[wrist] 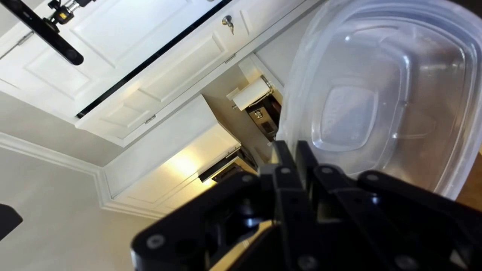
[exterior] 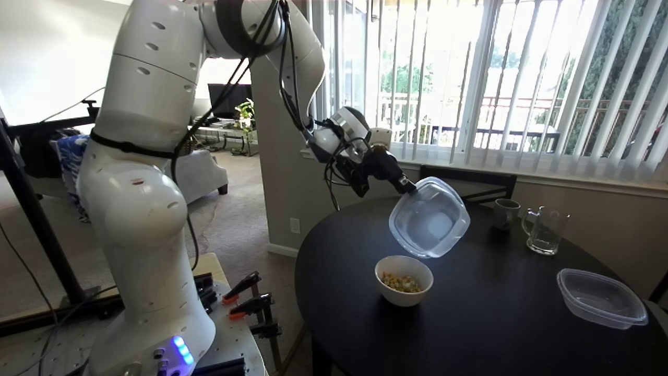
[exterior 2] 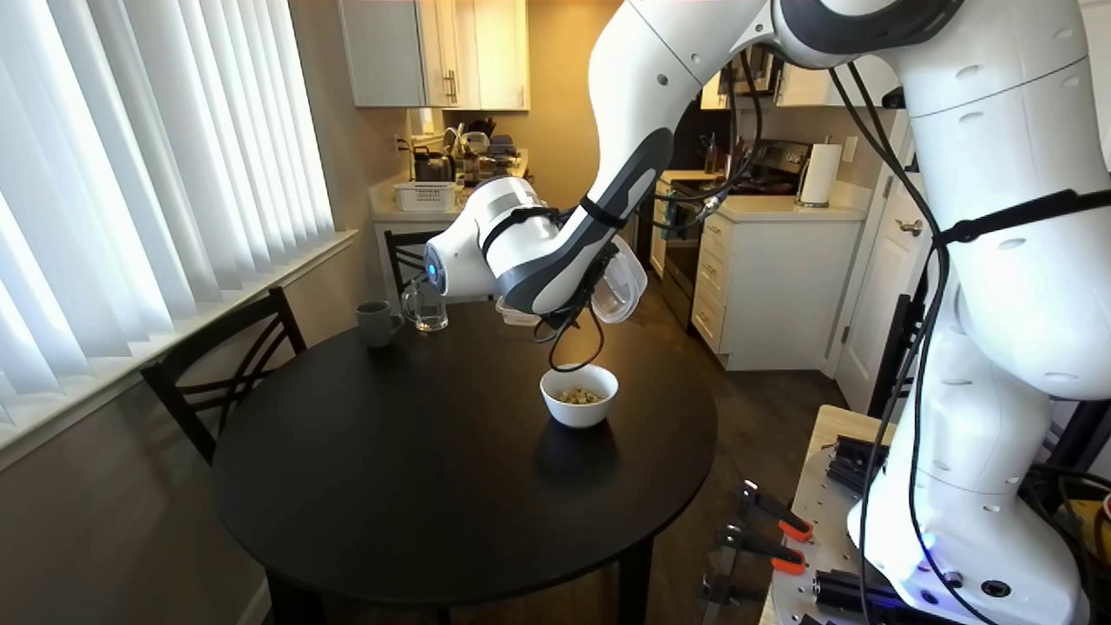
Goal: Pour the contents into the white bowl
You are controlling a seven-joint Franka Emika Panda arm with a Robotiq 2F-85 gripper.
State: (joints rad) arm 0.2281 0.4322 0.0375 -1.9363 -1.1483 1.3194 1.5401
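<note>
White bowl (exterior: 402,298) and table (exterior 2: 417,460): a broad round black table carries the bowl, which stands upright, mouth to the ceiling; being round, it has no long axis.
Robot arm (exterior 2: 642,95): stretched out above the table; in an exterior view it screens off the fingers (wrist: 282,152), which the wrist view shows close up.
Resting tub (exterior: 600,303): see-through, near the table's edge, well apart from the bowl.
Tilted tub (exterior: 436,219): see-through and squarish, up in the air, tipped steeply on its side; reaching below the pincer (wrist: 292,146), higher than the bowl and apart from it. Whether it is straight above the bowl, I can't tell.
Pincer: its two fingers pinch the rim of the tilted tub; the bowl sits below it, well apart.
Glass mug (exterior: 545,232) and grey mug (exterior: 505,214): near each other on the table, well apart from the bowl; both exterior views show them.
Contents (exterior: 401,282): brownish-yellow bits in a loose heap inside the bowl, below the pincer, pointing no one way; both exterior views show them, while the wrist view takes in the tilted tub, the pincer and a white door (wrist: 180,71).
</note>
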